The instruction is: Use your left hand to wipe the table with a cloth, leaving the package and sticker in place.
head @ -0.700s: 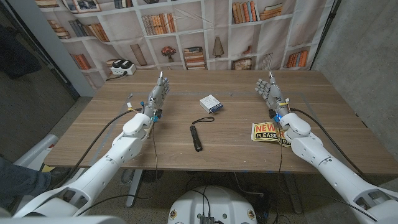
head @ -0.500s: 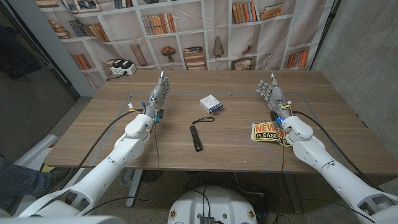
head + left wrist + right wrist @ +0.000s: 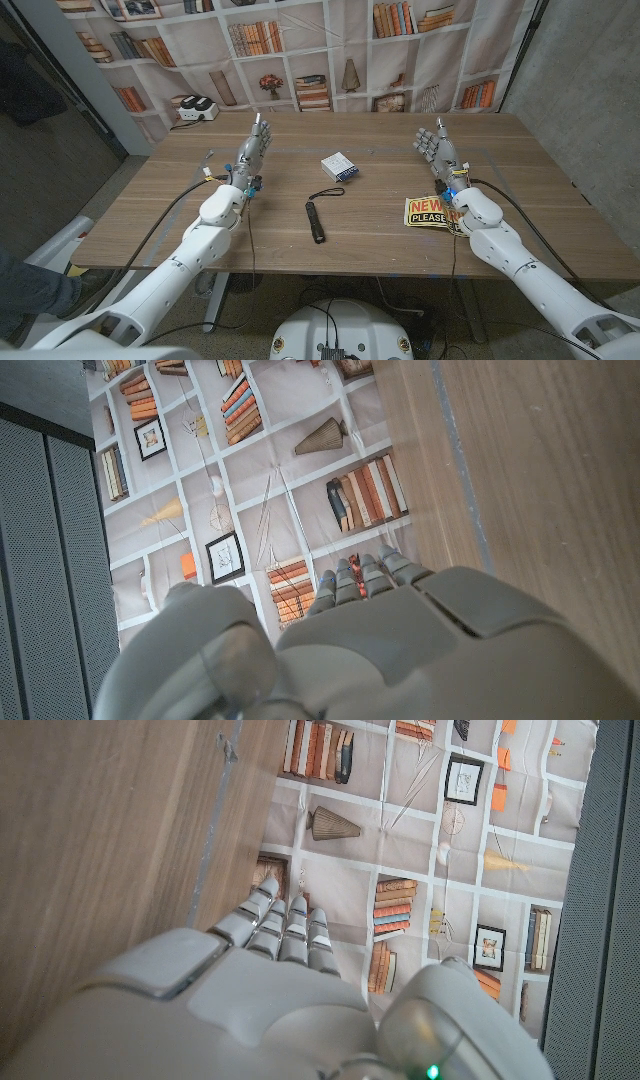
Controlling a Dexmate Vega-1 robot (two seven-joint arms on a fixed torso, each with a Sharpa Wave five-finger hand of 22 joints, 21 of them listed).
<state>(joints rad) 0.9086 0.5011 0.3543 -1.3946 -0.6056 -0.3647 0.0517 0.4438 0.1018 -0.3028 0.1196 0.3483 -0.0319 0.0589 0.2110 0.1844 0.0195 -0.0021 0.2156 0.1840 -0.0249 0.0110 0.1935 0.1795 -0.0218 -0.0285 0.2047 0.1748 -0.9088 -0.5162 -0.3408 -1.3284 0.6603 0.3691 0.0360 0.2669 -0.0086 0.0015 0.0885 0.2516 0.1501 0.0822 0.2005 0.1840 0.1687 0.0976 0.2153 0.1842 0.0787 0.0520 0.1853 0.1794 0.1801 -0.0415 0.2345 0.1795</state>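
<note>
Flatly, rectangular package (image 3: 339, 166) lies beside slim flashlight (image 3: 315, 221).

One wooden surface (image 3: 380, 225) carries three loose things: one small white package (image 3: 339, 166); one black flashlight (image 3: 315, 221) with a wrist cord; one yellow and red sticker (image 3: 427, 212); two robot hands are above it, one left hand (image 3: 253, 150) and one right hand (image 3: 437, 148); one white charger-like device (image 3: 195, 108) sits at the far left corner.
</note>
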